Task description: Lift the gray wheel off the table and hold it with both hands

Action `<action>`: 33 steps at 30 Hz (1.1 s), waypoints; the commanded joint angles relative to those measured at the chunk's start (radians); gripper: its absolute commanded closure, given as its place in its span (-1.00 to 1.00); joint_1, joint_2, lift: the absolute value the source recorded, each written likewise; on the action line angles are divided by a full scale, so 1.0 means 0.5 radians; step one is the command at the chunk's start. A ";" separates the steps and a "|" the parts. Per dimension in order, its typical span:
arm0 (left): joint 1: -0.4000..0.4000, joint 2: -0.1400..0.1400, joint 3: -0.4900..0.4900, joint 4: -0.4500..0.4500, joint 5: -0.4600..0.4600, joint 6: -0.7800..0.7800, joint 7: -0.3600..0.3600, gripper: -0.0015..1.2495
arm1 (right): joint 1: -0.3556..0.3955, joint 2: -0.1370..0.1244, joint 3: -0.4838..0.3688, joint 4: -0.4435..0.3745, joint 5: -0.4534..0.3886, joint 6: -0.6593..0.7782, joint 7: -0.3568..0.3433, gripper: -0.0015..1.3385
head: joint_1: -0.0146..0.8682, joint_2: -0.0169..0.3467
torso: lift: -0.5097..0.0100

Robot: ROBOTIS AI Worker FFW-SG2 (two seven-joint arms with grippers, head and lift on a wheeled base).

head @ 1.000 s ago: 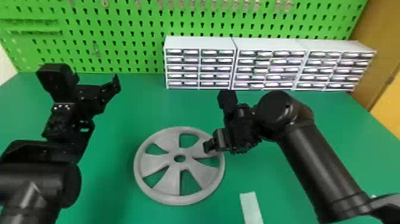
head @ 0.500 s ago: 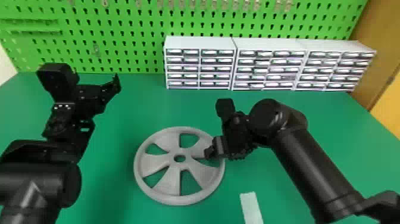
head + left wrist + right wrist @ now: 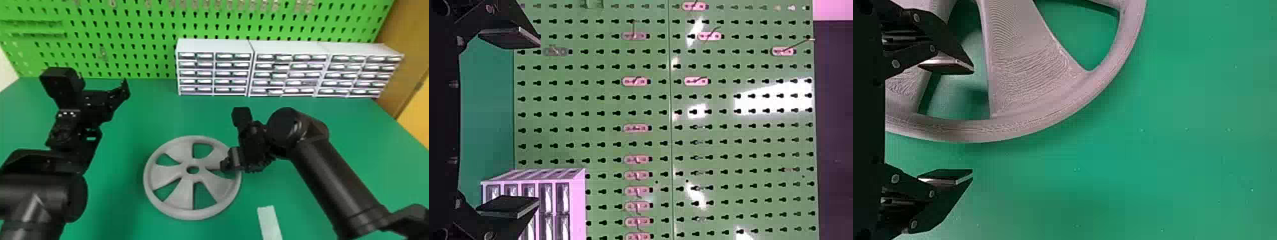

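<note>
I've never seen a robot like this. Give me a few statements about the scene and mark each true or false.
1. The gray wheel lies flat on the green table. True.
2. The left gripper is clamped on the wheel. False: it is open, away from the wheel.
3. The right gripper is open at the wheel's edge. True.
4. The small drawers sit nearer the robot than the wheel. False: they stand beyond it, by the green board.
5. The wheel has a hole at its center. True.
</note>
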 commanded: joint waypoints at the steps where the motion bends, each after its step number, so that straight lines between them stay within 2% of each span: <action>1: 0.003 0.001 0.000 0.000 0.000 0.000 -0.001 -0.73 | 0.000 0.000 -0.003 0.000 0.000 0.003 0.000 -0.11 | 0.64 -0.82 | 0.59; 6: 0.003 -0.002 -0.003 0.000 -0.003 0.000 0.002 -0.73 | 0.000 0.000 -0.015 0.000 0.000 0.009 0.000 0.01 | 0.64 -0.82 | 0.59; 17: 0.003 -0.002 -0.003 0.000 -0.006 0.000 0.002 -0.73 | -0.009 0.003 -0.015 -0.003 0.027 0.037 -0.003 0.47 | 0.64 -0.82 | 0.59; 33: 0.006 0.001 -0.007 0.000 -0.006 -0.003 0.002 -0.73 | -0.018 0.000 -0.009 -0.003 0.039 0.052 0.000 0.56 | 0.64 -0.82 | 0.59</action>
